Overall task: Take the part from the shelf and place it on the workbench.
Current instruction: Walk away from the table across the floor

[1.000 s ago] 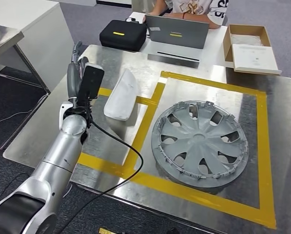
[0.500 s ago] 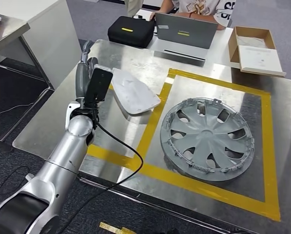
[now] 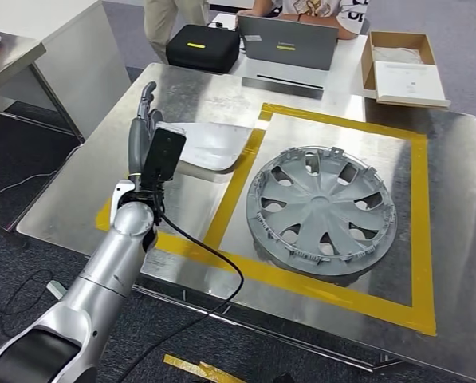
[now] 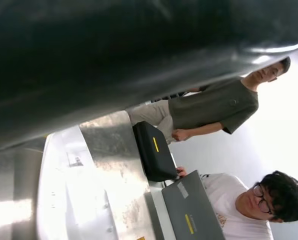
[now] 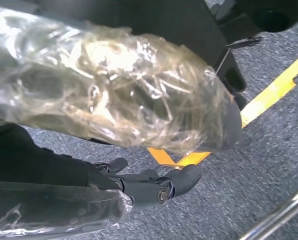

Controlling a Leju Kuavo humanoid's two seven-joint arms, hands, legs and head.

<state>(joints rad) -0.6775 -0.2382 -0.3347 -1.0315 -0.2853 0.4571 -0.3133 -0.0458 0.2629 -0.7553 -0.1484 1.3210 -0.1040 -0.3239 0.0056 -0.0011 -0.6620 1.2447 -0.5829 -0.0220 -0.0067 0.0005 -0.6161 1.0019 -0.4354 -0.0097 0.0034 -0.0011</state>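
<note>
Steel tabletop (image 3: 91, 171) taped in yellow; round grey plastic wheel cover (image 3: 321, 211) inside the square. Left hand (image 3: 143, 128) is beside the pale flat part (image 3: 208, 145) at the left tape edge. Right wrist view: right hand (image 5: 158, 186), empty, fingers slightly bent, over grey carpet (image 5: 275, 150).

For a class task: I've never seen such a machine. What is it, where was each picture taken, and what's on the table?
A humanoid robot with silver arms. The head view looks down from its body onto a metal workbench: a grey wheel cover lies inside yellow tape, a white part beside it. The left hand is at that part's edge; whether it grips is unclear. The other pictures come from wrist cameras: the left shows people beyond the workbench, the right shows the film-wrapped right hand above carpet.
</note>
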